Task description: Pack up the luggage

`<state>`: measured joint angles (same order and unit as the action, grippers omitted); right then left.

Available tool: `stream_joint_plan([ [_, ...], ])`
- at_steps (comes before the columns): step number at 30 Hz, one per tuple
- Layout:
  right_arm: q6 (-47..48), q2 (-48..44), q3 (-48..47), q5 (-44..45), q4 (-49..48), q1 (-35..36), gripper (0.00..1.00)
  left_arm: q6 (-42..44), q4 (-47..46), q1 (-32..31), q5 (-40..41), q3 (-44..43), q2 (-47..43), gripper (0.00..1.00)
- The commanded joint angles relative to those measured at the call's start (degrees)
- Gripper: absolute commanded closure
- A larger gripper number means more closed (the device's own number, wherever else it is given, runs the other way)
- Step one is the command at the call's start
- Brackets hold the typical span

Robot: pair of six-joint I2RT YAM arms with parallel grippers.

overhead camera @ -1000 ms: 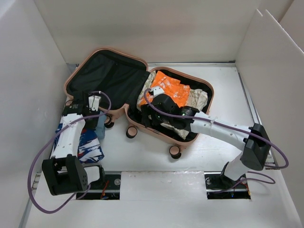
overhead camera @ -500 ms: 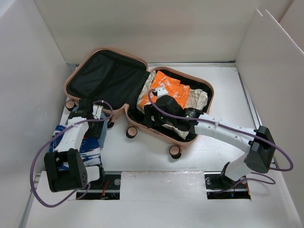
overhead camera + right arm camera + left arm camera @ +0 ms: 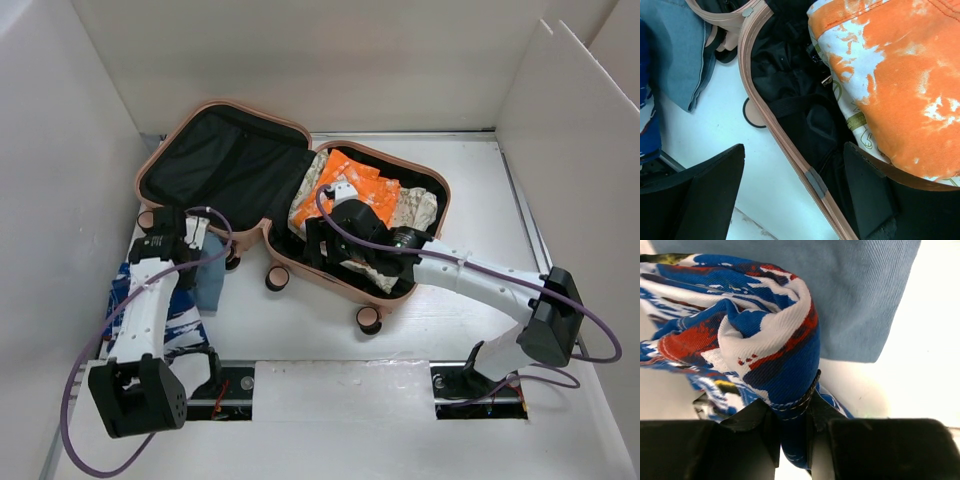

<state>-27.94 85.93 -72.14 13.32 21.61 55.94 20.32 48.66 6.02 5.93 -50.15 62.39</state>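
White tabletop [image 3: 450, 310] is carrying the luggage [image 3: 225, 160], lying open like a book, with its right half holding an orange garment [image 3: 352, 190]. Its stiff, smooth shell is lying flat, not on its wheels [image 3: 369, 320], so gripping it by the edge of the empty half is looking safest. Over the right half's near-left edge, the right gripper [image 3: 792, 147] is hovering with jaws spread wide. Just in front of the luggage's left half, the left gripper [image 3: 792, 412] is pinching a soft patterned cloth [image 3: 755, 340] beside a blue garment [image 3: 860, 295].
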Motion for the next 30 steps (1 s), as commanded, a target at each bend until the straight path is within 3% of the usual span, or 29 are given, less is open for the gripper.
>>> stream_joint_plan([
  [1,-0.4,-2.0,-0.7,1.3,-0.2,-0.1,0.16,1.5,4.2,0.0,0.4,-5.5,-3.1,1.00],
  [6,-0.4,-1.5,-1.9,2.6,1.2,-0.1,0.16,1.5,3.2,0.0,-5.9,-15.3,-3.7,1.00],
  [13,0.6,-3.4,-2.6,1.8,6.2,-4.5,0.15,-3.7,2.0,-1.9,-19.1,-31.1,11.9,1.00],
  [19,2.5,-8.8,0.1,1.8,10.5,-10.9,0.15,-6.8,2.0,-14.7,-20.2,-51.1,25.7,1.00],
  [30,12.0,-23.3,9.6,-6.8,11.8,-30.2,0.13,-12.6,-4.2,-39.1,-21.4,-71.7,46.5,1.00],
])
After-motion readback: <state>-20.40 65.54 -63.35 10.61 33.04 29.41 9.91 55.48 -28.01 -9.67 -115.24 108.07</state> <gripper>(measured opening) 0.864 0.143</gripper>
